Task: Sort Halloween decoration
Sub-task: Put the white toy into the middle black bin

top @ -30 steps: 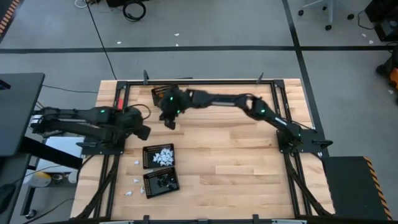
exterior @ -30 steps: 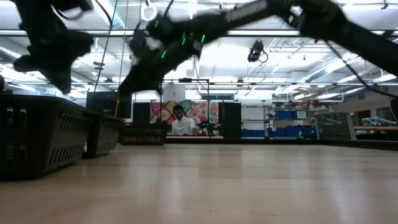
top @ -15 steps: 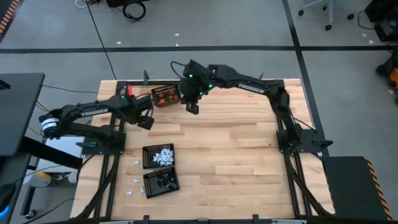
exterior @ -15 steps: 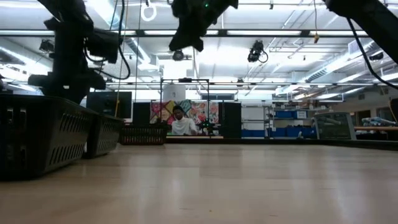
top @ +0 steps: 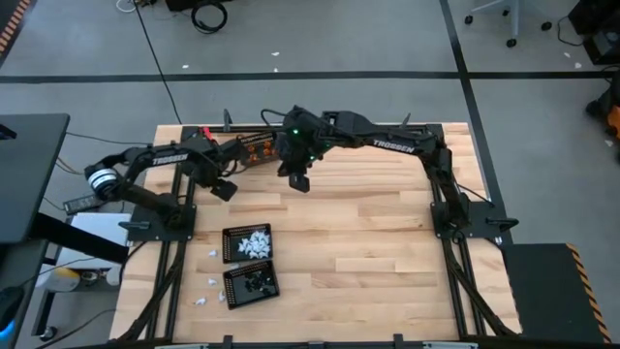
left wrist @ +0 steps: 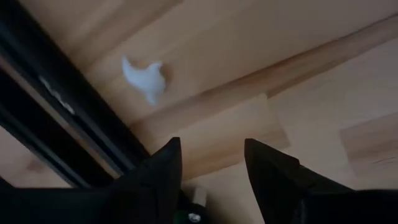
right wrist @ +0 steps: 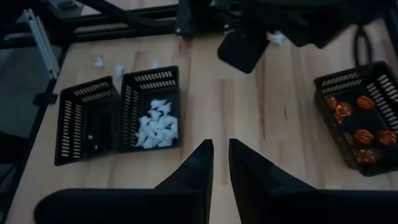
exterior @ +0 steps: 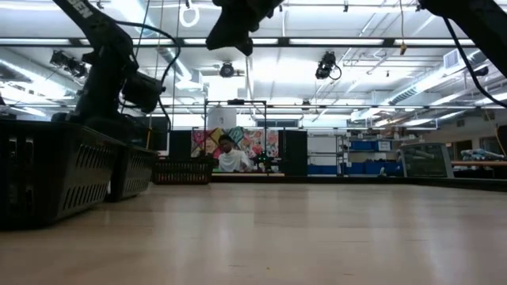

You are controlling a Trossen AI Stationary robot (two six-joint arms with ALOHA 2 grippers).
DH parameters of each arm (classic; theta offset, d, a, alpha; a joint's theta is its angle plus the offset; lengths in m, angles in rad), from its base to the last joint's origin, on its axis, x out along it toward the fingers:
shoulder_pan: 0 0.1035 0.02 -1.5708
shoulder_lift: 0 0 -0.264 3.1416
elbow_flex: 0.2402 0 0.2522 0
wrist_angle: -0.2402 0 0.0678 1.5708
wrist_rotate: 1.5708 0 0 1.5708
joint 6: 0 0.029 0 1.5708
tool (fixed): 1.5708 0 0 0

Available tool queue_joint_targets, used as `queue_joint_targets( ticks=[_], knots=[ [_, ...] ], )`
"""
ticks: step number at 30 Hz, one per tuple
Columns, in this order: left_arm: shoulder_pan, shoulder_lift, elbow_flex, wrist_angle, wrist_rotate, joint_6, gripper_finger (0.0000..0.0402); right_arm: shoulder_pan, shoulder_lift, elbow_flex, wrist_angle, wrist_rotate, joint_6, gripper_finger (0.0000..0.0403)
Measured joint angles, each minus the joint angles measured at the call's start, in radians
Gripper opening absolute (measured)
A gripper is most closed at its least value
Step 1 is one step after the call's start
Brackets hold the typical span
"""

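Three black mesh baskets stand on the wooden table. One [top: 257, 147] at the far edge holds orange pieces [right wrist: 359, 118]. One [top: 248, 243] nearer holds white pieces [right wrist: 157, 124]. One [top: 251, 284] nearest holds black pieces. Loose white pieces [top: 211, 254] lie on the table left of the two near baskets. My left gripper [left wrist: 211, 168] points down, open, just above the table. A white piece [left wrist: 144, 78] lies on the wood beyond its fingertips, beside the black frame rail. My right gripper [right wrist: 219, 144] hangs high right of the orange basket. Its fingers stand a narrow gap apart with nothing between them.
Black frame rails [top: 184, 174] run along the table's left and right sides and its far edge. The right half of the table [top: 387, 252] is bare wood. In the low view a person [exterior: 230, 158] sits far behind the table.
My left arm has swung toward the table's far edge. Its gripper has sunk toward the wood and tipped to point down. My right gripper has risen from beside the orange basket and gone a little toward the table's right edge.
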Motion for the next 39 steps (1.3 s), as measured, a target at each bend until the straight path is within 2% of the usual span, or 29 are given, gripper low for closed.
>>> queue_joint_targets(
  ticks=[4,12,18,22,28,39],
  knots=[
    [-0.013,0.055,0.069,-0.011,-0.005,0.049,0.0177,0.013,0.000,0.000,0.006,0.002,-0.008,0.0056],
    [0.029,0.196,0.191,-0.054,-0.111,0.230,0.0172,0.012,0.000,0.000,0.017,-0.015,-0.021,0.0056],
    [0.060,0.304,0.199,-0.137,-0.117,0.310,0.0172,0.025,0.000,0.000,0.022,-0.030,-0.021,0.0056],
    [0.046,0.355,0.199,-0.160,-0.177,0.330,0.0172,0.032,0.000,0.000,0.043,-0.034,-0.027,0.0056],
    [0.014,0.395,0.199,-0.151,-0.234,0.382,0.0172,0.032,0.000,0.000,0.056,-0.050,-0.029,0.0056],
    [0.017,0.405,0.189,-0.096,-0.242,0.479,0.0172,0.035,0.000,0.000,0.055,-0.061,-0.029,0.0056]
  ],
)
